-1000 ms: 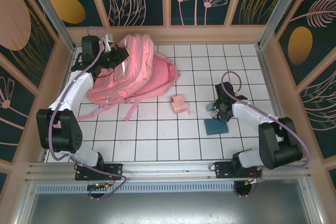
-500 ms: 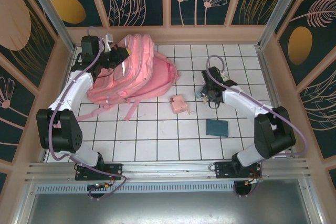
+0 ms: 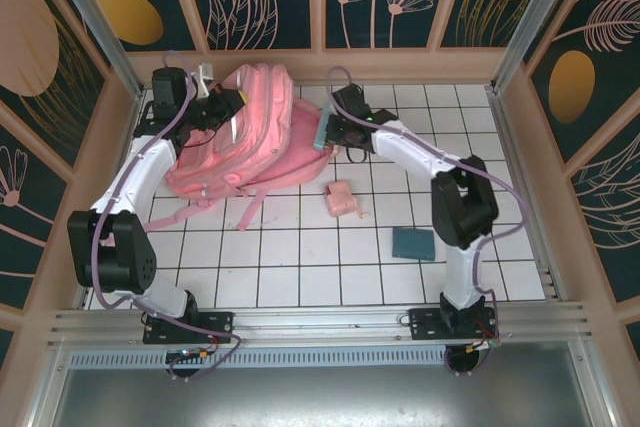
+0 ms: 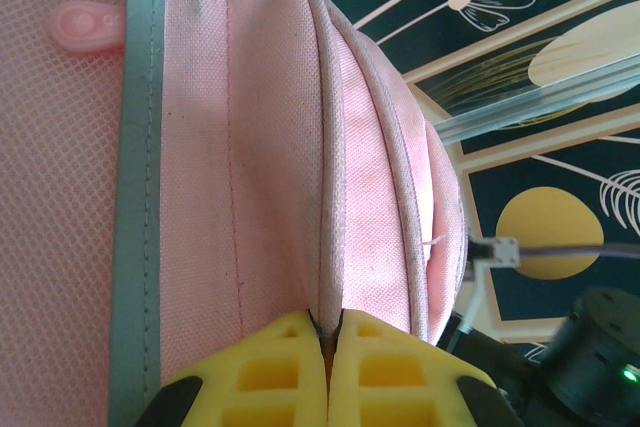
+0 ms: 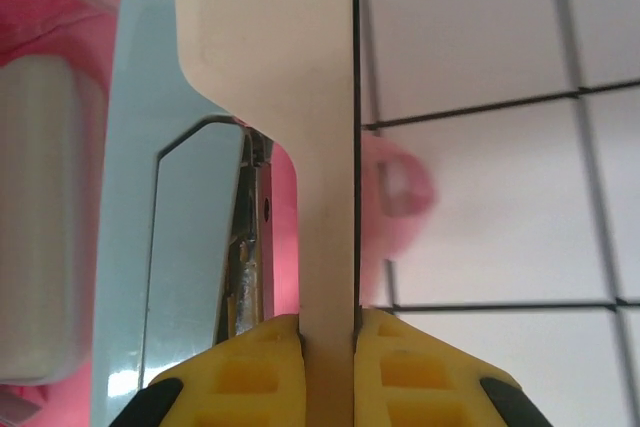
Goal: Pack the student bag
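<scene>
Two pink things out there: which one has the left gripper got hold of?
The big backpack at the far left; the left gripper is pinched shut on its fabric. The small pink pouch lies apart on the table.

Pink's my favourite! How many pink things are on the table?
2: the student bag at the back left, and a small pouch mid-table. Others could hide inside the bag.

White gridded tabletop [image 3: 300,247], dark floral wall panels [image 3: 270,7]
</scene>
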